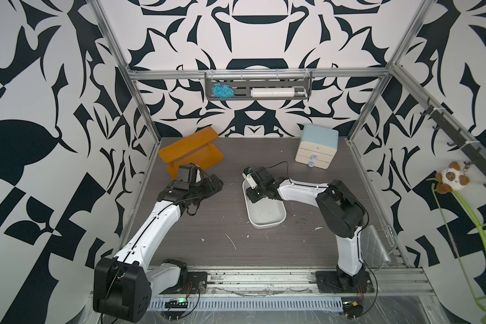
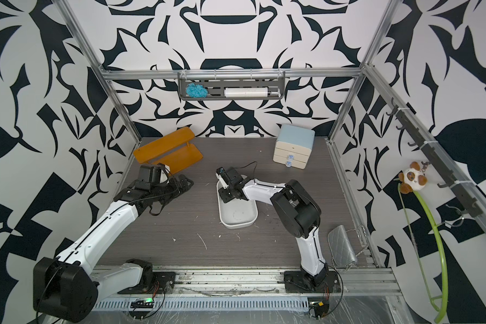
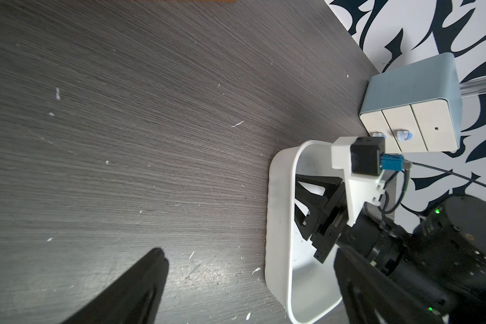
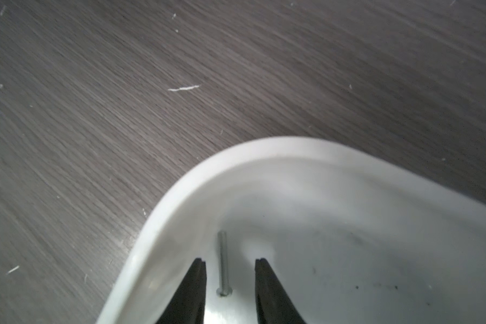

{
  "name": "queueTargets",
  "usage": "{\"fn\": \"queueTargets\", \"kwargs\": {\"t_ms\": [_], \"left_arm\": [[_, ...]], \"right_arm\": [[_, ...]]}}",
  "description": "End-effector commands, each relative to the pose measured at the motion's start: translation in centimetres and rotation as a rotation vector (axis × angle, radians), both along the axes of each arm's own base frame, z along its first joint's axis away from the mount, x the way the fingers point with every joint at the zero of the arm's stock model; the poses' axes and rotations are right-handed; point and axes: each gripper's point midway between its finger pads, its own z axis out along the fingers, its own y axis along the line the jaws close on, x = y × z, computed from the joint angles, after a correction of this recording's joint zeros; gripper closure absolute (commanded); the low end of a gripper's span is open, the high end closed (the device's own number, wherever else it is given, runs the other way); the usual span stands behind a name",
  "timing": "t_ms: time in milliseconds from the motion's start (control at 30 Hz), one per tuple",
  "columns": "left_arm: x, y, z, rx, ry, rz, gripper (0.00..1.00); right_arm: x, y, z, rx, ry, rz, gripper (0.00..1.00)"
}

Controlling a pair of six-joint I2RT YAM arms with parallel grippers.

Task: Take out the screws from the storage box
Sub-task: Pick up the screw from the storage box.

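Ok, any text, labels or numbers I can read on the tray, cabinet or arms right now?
No readable text anywhere.
Small white mark on the left arm: too small to read.
Dark marks on the base rail: blurred.
White storage tray and mini drawer cabinet: no lettering visible.

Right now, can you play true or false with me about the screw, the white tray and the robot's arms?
1. A screw lies inside the white tray. True.
2. The right jaws are squeezing the screw. False: they stand apart, one on each side, not touching it.
3. The left jaws are inside the tray. False: they are wide open over the table, outside the tray.
4. The drawer chest has a blue top. True.
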Motion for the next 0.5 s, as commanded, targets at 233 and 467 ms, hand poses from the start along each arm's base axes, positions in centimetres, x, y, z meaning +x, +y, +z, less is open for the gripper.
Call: {"fn": "queueTargets", "kwargs": {"t_ms": [233,467], "left_arm": [[0.3,-0.3,0.5,-0.010,-0.004,-0.016,0.00],[0.1,-0.1,0.9,-0.009,-0.015,-0.014,0.00]], "right_arm": [[0.2,-0.1,-0.7,-0.118,-0.023,0.011,0.70],[0.3,0.1,-1.6,-0.165,-0.019,0.014,0.88]]}}
